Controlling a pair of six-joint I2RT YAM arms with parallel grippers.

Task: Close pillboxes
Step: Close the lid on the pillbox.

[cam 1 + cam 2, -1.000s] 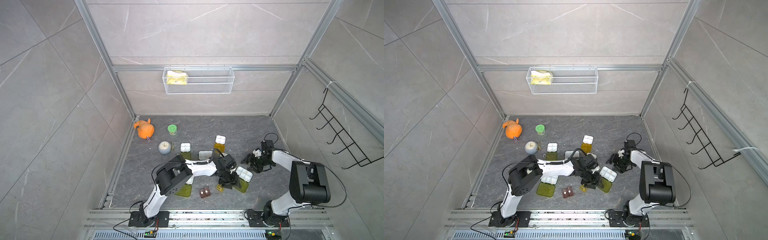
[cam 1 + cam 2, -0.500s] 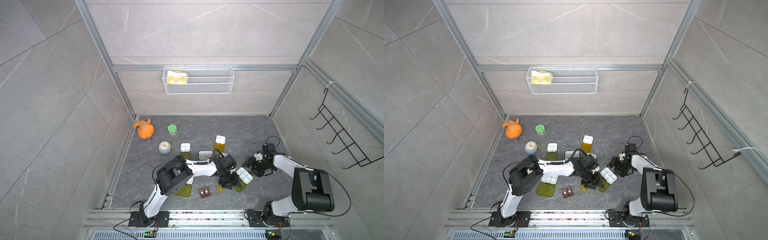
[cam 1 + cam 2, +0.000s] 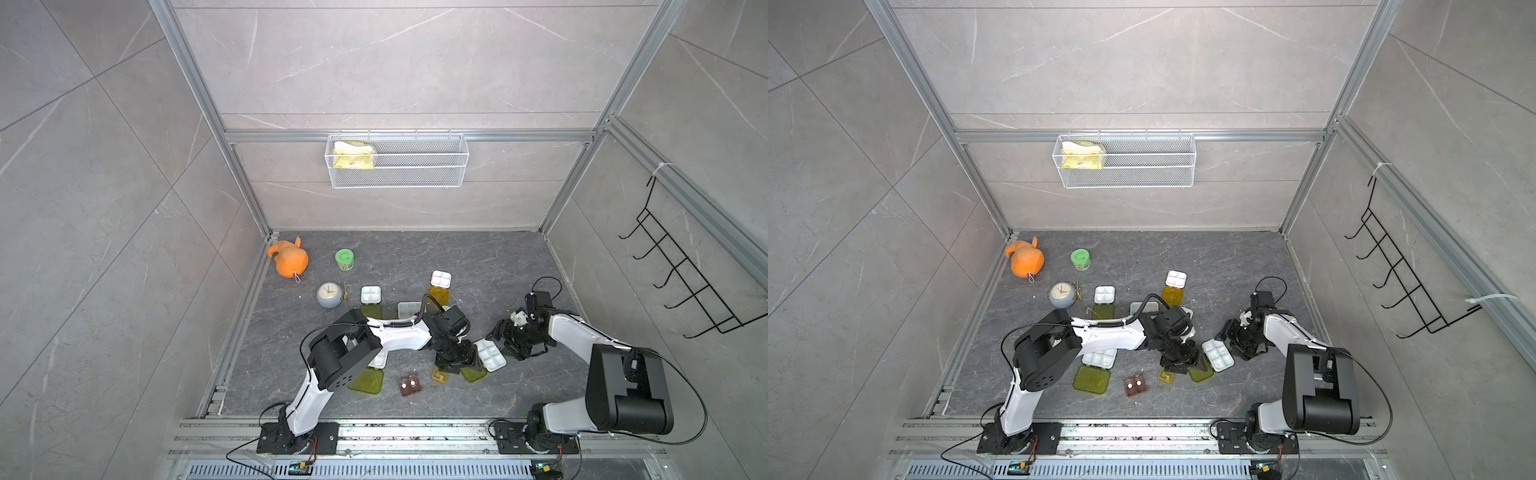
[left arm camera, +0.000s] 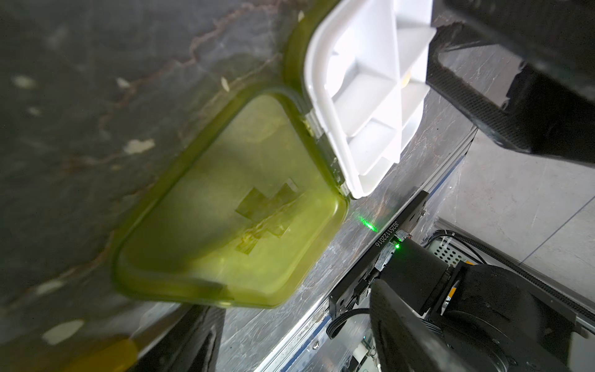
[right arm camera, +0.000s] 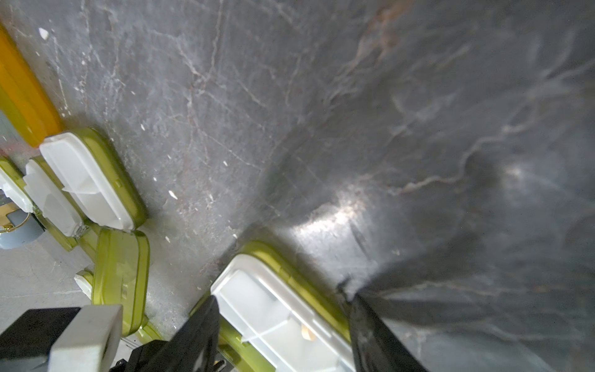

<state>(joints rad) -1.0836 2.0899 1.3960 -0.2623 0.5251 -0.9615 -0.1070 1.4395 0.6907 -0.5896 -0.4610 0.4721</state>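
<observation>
Grippers flanking an open pillbox [image 3: 490,356]
Both top views are placing it near the worktop's [image 3: 415,257] front edge, between left gripper [image 3: 455,359] and right gripper [image 3: 509,338]. Left wrist alone is showing the cross [image 4: 262,219] on its flat lid [image 4: 193,232], jaws spread wide. Right wrist is showing fingers [image 5: 199,331] straddling the tray [image 5: 267,309]; grip unclear.

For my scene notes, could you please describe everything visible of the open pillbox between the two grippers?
The pillbox lies open on the table: a white divided tray in a yellow-green rim, hinged to a translucent yellow-green lid lying flat, a cross embossed on it. One compartment holds a pale piece. The right gripper straddles the tray, jaws apart; whether it touches cannot be told. The left gripper, open, is over the lid's edge.
</observation>
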